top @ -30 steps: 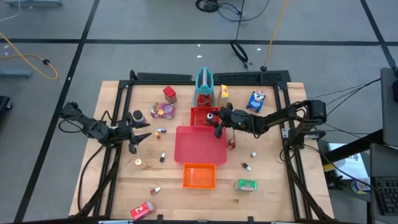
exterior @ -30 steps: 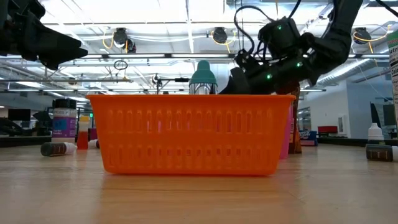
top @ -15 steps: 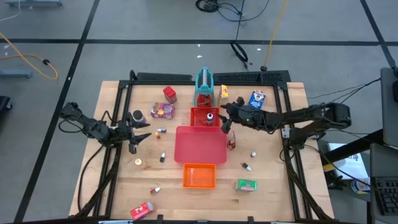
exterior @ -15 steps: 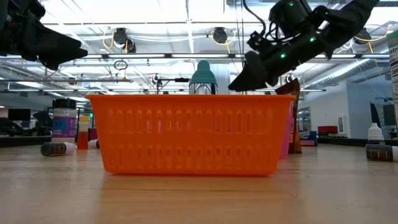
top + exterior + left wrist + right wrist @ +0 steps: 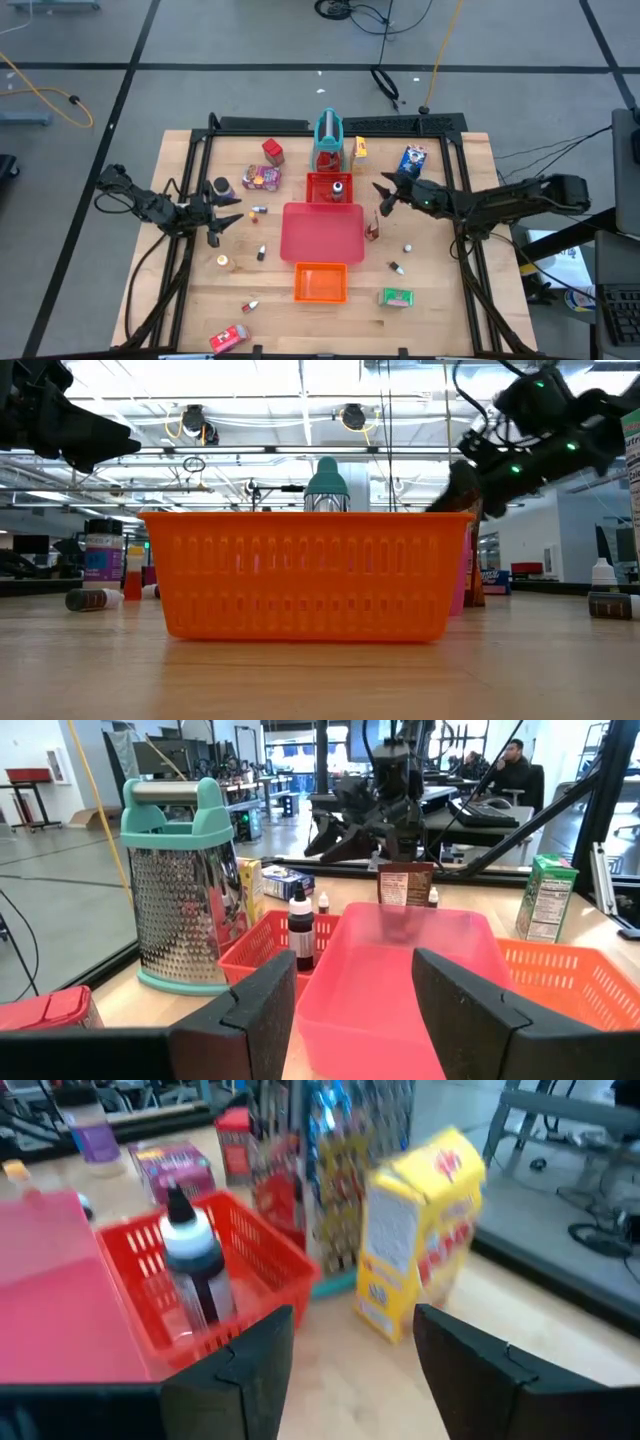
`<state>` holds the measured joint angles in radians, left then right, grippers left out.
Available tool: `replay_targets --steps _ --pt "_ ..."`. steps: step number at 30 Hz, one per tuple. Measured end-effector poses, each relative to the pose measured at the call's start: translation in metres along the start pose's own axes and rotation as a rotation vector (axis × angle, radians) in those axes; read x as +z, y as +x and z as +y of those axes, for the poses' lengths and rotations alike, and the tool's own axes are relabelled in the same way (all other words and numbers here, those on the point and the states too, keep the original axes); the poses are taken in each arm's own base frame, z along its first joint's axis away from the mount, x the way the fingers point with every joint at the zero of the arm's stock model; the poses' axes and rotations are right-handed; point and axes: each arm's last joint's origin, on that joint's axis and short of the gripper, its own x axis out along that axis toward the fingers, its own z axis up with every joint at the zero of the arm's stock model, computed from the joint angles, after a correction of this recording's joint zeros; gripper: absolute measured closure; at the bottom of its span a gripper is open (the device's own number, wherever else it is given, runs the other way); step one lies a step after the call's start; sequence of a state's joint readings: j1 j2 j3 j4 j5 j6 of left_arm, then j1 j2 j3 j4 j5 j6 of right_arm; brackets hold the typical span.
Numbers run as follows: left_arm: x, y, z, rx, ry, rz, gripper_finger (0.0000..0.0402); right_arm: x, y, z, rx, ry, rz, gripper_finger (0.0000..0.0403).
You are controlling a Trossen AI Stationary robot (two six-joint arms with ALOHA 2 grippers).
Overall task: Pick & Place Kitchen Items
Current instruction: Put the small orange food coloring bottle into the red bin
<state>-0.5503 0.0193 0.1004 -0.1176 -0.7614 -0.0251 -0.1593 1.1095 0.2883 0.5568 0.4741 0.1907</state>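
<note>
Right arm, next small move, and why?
Probably draw the right claw further back to the right, away from the red basket. The claw is empty and the small dark bottle already stands in the red basket.

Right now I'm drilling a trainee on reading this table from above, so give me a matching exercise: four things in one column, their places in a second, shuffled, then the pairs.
Things:
1. small dark bottle
2. green box
3. yellow box
4. orange basket

Places:
A. on the wood at the table's near edge, right of the orange basket
B. beside the teal-handled grater, at the table's far edge
C. standing inside the small red basket
D. just nearer than the pink tray

Pairs: 1-C, 2-A, 3-B, 4-D
</note>
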Motion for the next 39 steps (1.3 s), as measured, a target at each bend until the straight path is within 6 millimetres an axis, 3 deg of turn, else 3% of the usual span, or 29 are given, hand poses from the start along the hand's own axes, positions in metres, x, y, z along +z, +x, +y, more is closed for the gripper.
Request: replay_targets --steps 6,15,39 --pt "0.0 0.0 0.0 0.0 0.002 0.0 0.0201 -0.022 -0.01 -0.009 -0.007 0.038 0.04 0.0214" --pt "0.0 0.0 0.0 0.0 0.001 0.0 0.0201 -0.028 -0.011 -0.01 -0.01 0.023 0.07 0.0228" --pt "0.0 0.0 0.0 0.001 0.002 0.0 0.0201 -0.056 0.008 -0.008 -0.092 0.004 0.163 0.0234"
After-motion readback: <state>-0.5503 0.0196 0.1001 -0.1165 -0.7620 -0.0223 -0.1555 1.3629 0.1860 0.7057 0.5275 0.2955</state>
